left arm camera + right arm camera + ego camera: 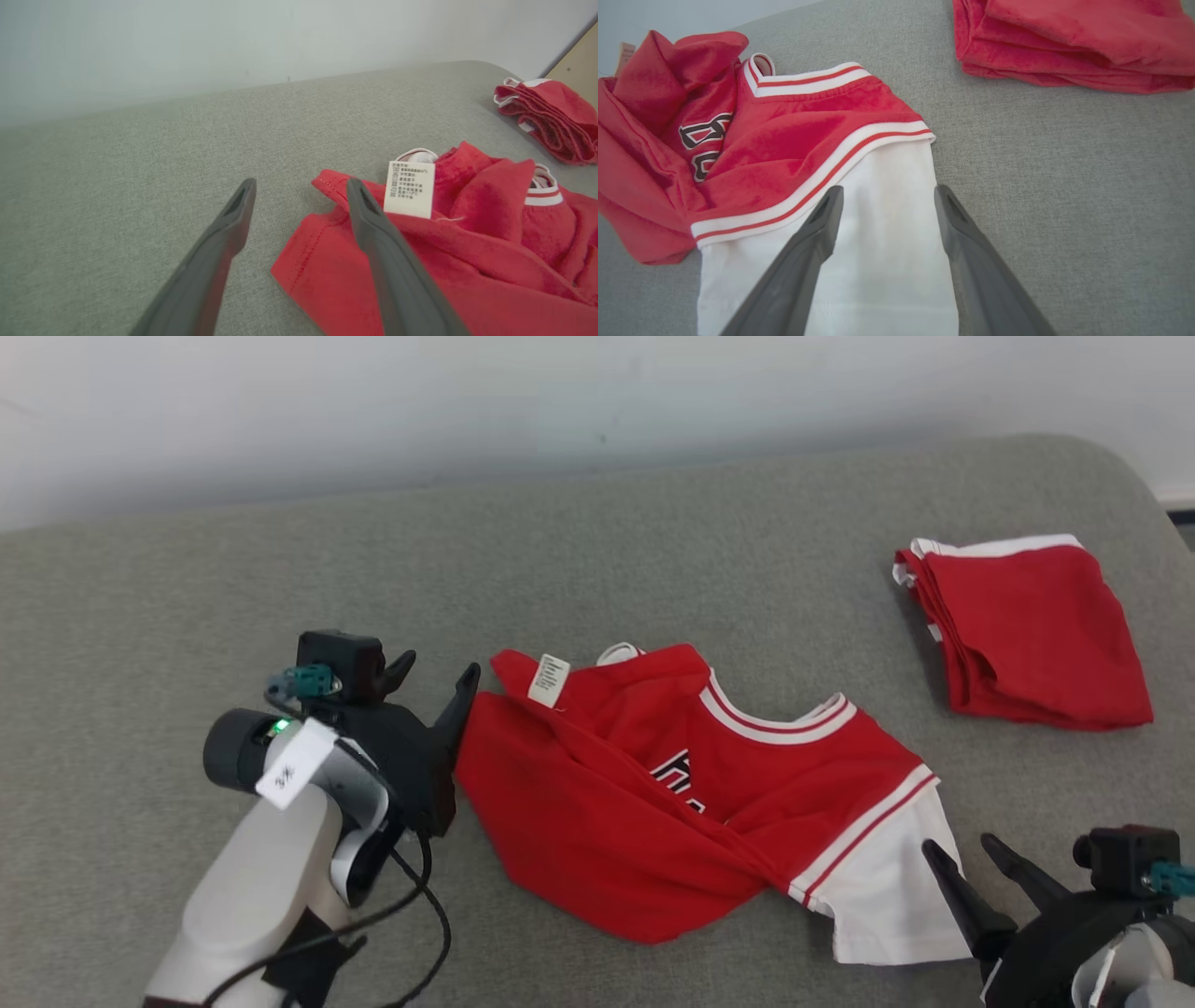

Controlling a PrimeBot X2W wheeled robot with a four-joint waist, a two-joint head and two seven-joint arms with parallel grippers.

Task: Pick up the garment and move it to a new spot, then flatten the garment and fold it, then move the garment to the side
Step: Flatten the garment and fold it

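Note:
A red garment (672, 803) with white-striped collar, a white sleeve and a white care label lies crumpled on the grey cushion. My left gripper (439, 674) stands open at its left edge; in the left wrist view the garment (467, 261) lies under and right of one finger, left gripper (301, 186) holding nothing. My right gripper (966, 854) is open at the lower right, over the white sleeve. In the right wrist view the open right gripper (887, 193) hovers above the white sleeve of the garment (784, 144).
A second red garment (1027, 630) lies folded at the back right of the cushion (280, 569), also seen as the folded garment (551, 116) and folded garment (1073, 42). A pale wall runs behind. A black cable hangs by my left forearm.

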